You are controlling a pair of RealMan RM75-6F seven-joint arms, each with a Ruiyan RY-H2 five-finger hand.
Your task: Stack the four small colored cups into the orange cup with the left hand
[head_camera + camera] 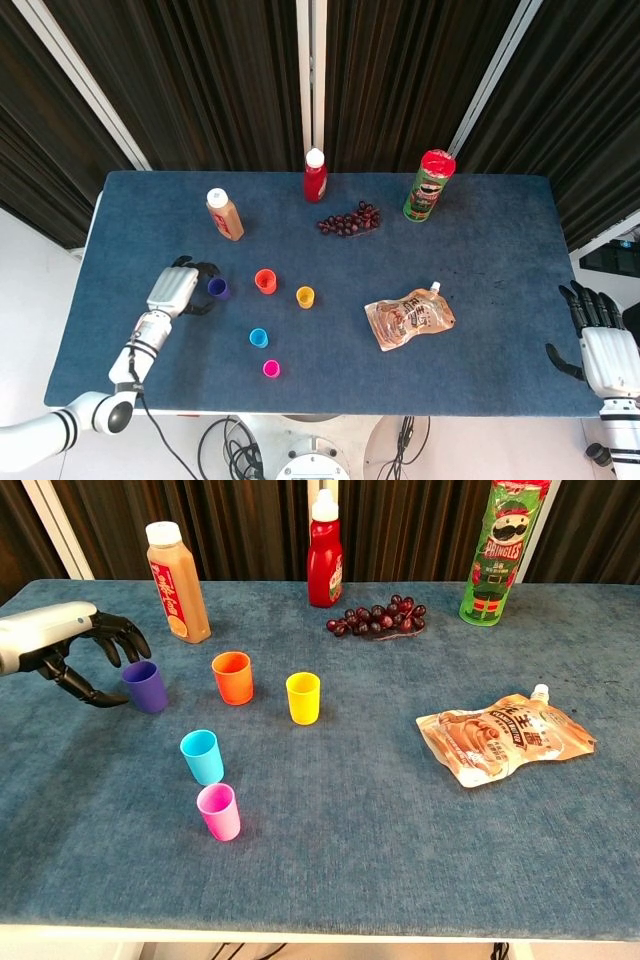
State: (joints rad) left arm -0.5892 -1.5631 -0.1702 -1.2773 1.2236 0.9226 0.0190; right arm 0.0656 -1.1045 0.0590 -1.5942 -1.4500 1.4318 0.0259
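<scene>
Here your left hand (70, 645) sat just beside the purple cup (145, 686), fingers (128, 637) curled apart above its rim, nothing gripped. The orange cup (232, 677) stood upright next to it, then the yellow cup (303, 697); the blue cup (202, 756) and pink cup (219, 811) stood nearer. Your right hand (603, 350) rested spread and empty at the table (480, 230) edge.

cups: purple cup (146, 686) | orange cup (233, 677) | yellow cup (303, 697) | blue cup (202, 756) | pink cup (219, 811) | table (400, 830): blue
</scene>
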